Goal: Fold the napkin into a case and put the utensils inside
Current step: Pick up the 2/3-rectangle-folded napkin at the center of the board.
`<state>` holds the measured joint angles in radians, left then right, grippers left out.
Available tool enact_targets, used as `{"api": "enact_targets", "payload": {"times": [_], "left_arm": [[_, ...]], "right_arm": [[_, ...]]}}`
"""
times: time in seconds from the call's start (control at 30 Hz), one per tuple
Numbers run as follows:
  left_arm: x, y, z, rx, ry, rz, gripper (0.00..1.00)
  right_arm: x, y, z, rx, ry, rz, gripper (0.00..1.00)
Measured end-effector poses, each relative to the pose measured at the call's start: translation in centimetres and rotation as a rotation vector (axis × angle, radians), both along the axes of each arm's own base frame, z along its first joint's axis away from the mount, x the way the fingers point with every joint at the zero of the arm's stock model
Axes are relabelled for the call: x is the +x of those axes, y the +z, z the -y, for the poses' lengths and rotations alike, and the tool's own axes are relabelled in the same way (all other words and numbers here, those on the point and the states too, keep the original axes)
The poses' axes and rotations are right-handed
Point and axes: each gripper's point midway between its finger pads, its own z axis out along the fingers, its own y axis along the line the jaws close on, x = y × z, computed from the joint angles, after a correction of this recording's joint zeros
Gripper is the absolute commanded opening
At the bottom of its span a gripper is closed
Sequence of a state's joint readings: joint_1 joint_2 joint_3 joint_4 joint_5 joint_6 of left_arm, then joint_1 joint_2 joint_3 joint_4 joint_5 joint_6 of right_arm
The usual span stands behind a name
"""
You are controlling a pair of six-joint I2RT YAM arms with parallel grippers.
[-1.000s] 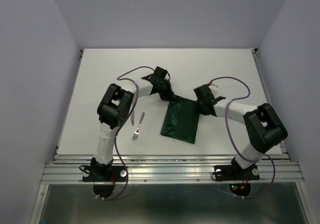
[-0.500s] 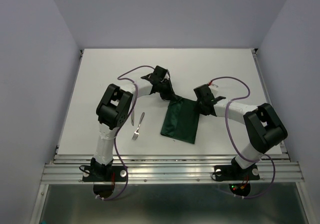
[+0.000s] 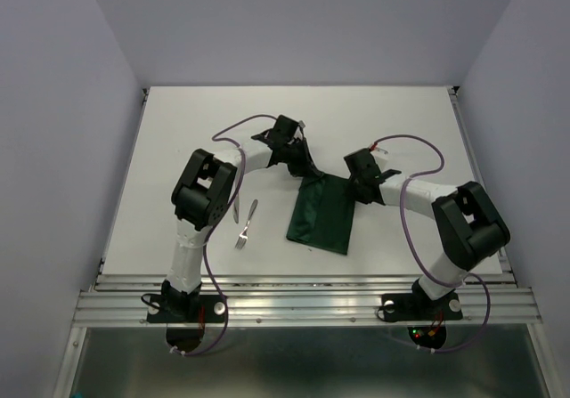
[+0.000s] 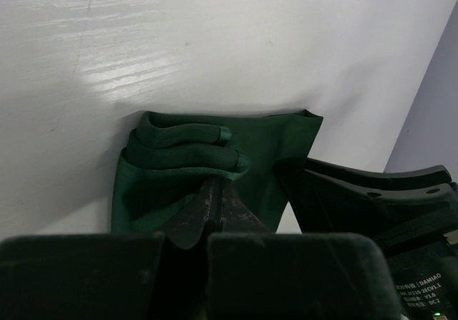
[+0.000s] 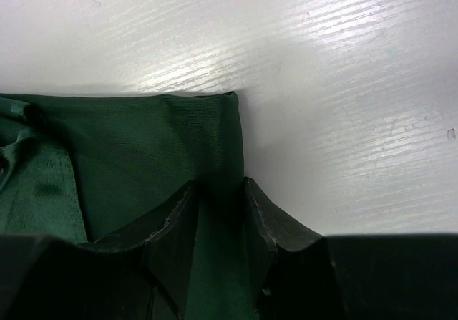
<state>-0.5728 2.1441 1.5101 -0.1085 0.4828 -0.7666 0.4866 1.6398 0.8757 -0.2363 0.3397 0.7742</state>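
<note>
While napkin (image 3: 324, 218) lies mid-frame | left hand (image 4: 217, 189) is shut and empty at its upper-left part; right hand (image 5: 220, 191) straddles upper-right edge, grip unclear

The left arm (image 3: 200, 198) rises from its base at the near edge, bends at a raised elbow and reaches inward toward the middle, its wrist tipped downward. The left fingers (image 4: 206, 209) are pressed together, empty, at a bunched fold of the napkin (image 4: 279, 144). The right arm (image 3: 465, 224) mirrors it, elbow out to the right and forearm reaching inward. The right fingers (image 5: 175, 216) stand slightly apart, pointing down, with the napkin's edge between them. The two wrists sit near each other.
</note>
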Motion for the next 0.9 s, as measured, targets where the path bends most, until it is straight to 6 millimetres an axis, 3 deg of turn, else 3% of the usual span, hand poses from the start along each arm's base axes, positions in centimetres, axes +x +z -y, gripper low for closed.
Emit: {"api": "enact_targets", "payload": {"times": [0.27,0.6,0.9], "left_arm": [[0.7,1.8,1.4,-0.053,-0.033,0.035,0.0],[0.8,-0.8,1.7,-0.032,-0.043,-0.002,0.0],[2.3,0.2,2.8,-0.054,-0.055,0.039,0.0]], "right_arm": [[0.3,0.0,-0.2,0.001,0.0,0.001,0.37],[0.3,0.0,-0.2,0.0,0.0,0.0,0.37],[0.3,0.0,-0.2,0.004,0.002,0.0,0.41]]}}
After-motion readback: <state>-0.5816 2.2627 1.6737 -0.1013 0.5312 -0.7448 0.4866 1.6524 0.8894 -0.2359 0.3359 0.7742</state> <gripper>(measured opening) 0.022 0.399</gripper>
